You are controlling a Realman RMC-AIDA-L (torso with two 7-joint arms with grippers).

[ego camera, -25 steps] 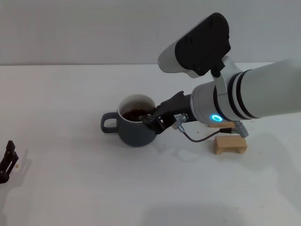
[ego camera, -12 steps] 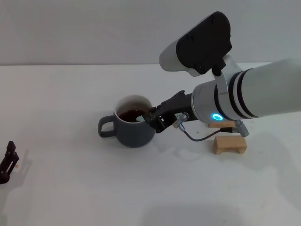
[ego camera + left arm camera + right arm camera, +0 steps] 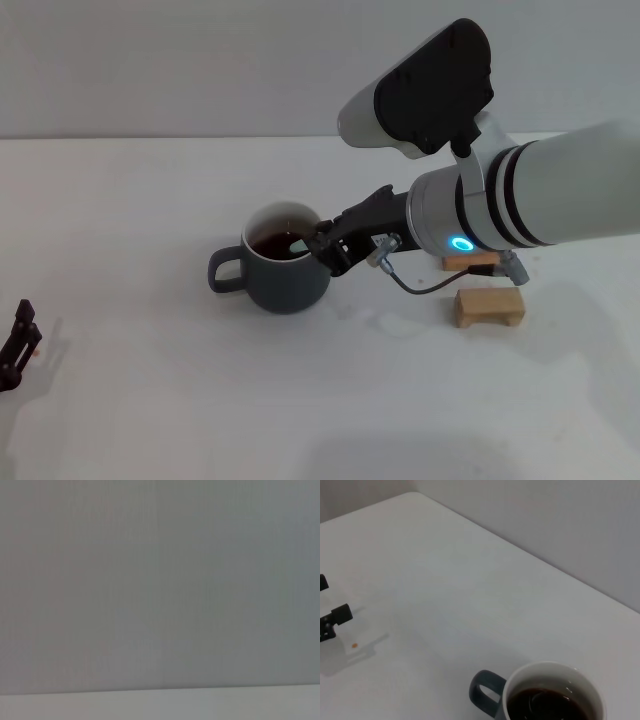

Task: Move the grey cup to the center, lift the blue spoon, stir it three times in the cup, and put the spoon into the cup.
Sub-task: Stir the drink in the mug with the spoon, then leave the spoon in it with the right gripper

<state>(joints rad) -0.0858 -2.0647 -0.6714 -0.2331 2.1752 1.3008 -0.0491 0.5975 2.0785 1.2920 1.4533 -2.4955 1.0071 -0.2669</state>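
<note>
While the squat slate-grey mug (image 3: 283, 272) of dark brown liquid stands mid-table with its loop handle pointing left, the right gripper (image 3: 325, 250) reaches from the right over its rim — black fingers pinched on the slim spoon (image 3: 300, 243), whose pale blue end dips into the drink. Two small wooden blocks (image 3: 487, 300) lie further right. Parked at the near left edge is the left gripper (image 3: 17, 345); it is open.

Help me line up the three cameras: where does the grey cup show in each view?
Head view: the grey cup stands near the middle of the table, handle toward the robot's left, with the right end effector at its rim.
Left wrist view: not in it.
Right wrist view: at the lower edge, cut off.
Shared landmark: the cup's loop handle.
</note>
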